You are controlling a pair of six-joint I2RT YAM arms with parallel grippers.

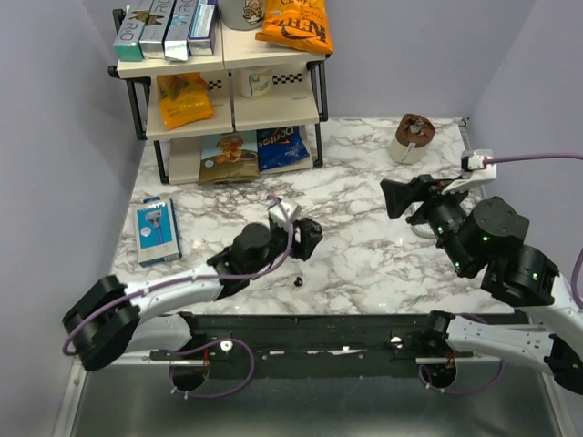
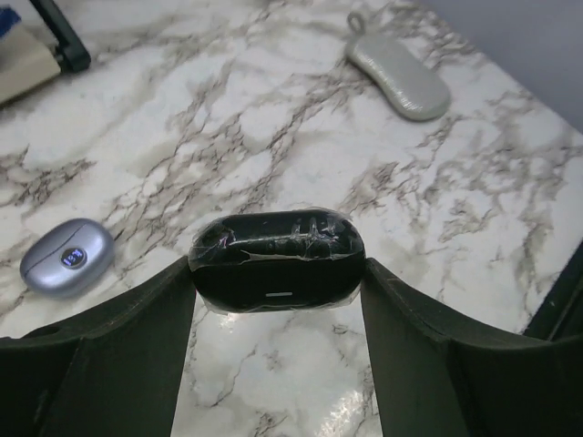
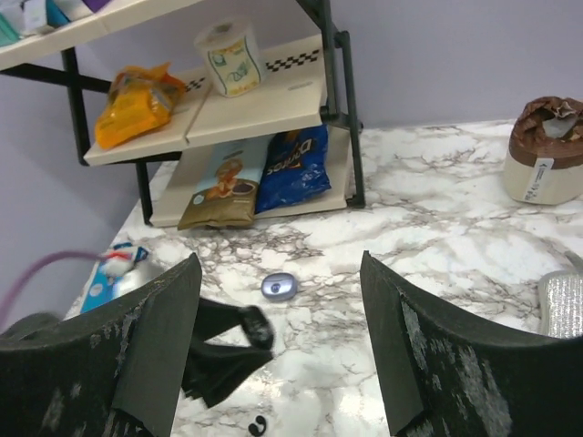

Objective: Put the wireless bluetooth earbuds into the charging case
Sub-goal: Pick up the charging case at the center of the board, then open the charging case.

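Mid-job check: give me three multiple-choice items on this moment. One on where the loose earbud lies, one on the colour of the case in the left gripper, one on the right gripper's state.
1. Where is the loose black earbud?
A. between the fingers of the right gripper
B. on the bare marble table, close to the left gripper
C. inside the case

2. What colour is the case in the left gripper?
A. lilac
B. white
C. black

3. The right gripper is:
A. open and empty
B. shut on the earbud
C. shut on the case

Answers:
1 B: the top view shows it lying on bare marble by the left gripper.
2 C: the left wrist view shows a glossy black case touching both fingers.
3 A: the right wrist view shows the fingers wide apart with nothing between them.
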